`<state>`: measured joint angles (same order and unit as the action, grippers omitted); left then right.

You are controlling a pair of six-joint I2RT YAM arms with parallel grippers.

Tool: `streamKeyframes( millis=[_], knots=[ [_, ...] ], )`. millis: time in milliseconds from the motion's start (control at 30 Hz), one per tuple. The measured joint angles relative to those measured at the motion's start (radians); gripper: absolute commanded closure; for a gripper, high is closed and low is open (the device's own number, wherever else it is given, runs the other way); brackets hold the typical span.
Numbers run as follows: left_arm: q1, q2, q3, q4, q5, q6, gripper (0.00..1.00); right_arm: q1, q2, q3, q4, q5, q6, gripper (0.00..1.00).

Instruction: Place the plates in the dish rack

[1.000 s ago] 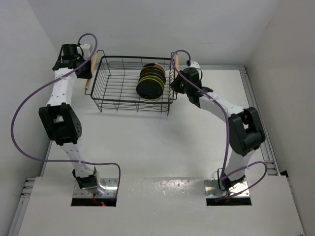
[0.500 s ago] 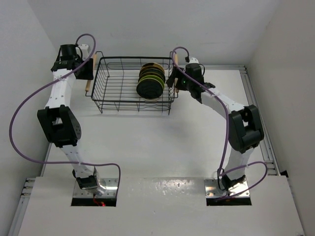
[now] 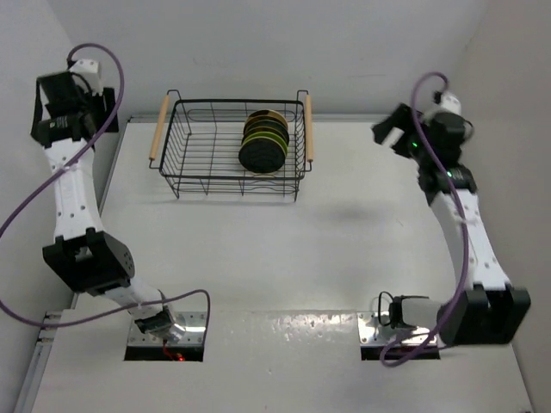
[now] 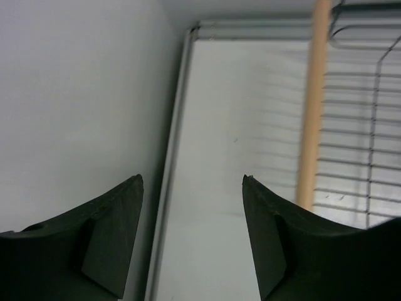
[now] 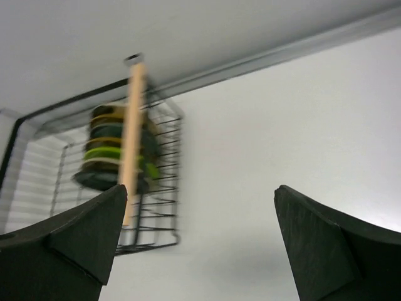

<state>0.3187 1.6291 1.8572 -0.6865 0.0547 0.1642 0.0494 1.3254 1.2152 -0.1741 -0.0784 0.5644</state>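
plates [image 3: 263, 142] bunched on edge in right half of dish rack [image 3: 194, 168], far end of counter [image 3: 258, 249]. black one in front covers rest, only green + mustard rims peek out, can't count em. right wrist view blurry, right wooden handle [image 5: 131, 132] cuts across stack. left wrist view crops rack: just left wooden handle [image 4: 311, 106] plus few wires. left claw [image 4: 192, 185] released, nothing in it, up by side wall [image 4: 75, 94]. right claw [image 5: 200, 194] spread wide, empty too, well right of rack.

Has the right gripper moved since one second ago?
Yes. The right gripper has left the right handle of the dish rack and pulled away to the right, with its jaws open.
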Motion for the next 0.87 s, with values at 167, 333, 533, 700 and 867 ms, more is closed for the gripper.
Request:
streamKeyframes(
  millis=[167,333,533,700,867],
  knots=[
    [0.137,-0.133,-0.231,0.011,-0.012,0.014,0.32,-0.164,-0.248,-0.216,-0.134,0.021,-0.001,0.0],
    [0.209,-0.148,-0.479,-0.014,0.026,0.011,0.33,-0.218,-0.262,-0.338,-0.301,0.017,0.008,0.0],
    [0.248,-0.173,-0.593,-0.023,0.068,0.005,0.33,-0.231,-0.254,-0.347,-0.414,0.025,0.06,0.0],
    [0.259,-0.237,-0.612,-0.008,0.082,0.003,0.33,-0.231,-0.258,-0.347,-0.452,0.032,0.078,0.0],
    [0.259,-0.254,-0.612,0.002,0.107,0.003,0.33,-0.231,-0.298,-0.347,-0.464,0.043,0.085,0.0]
  ],
)
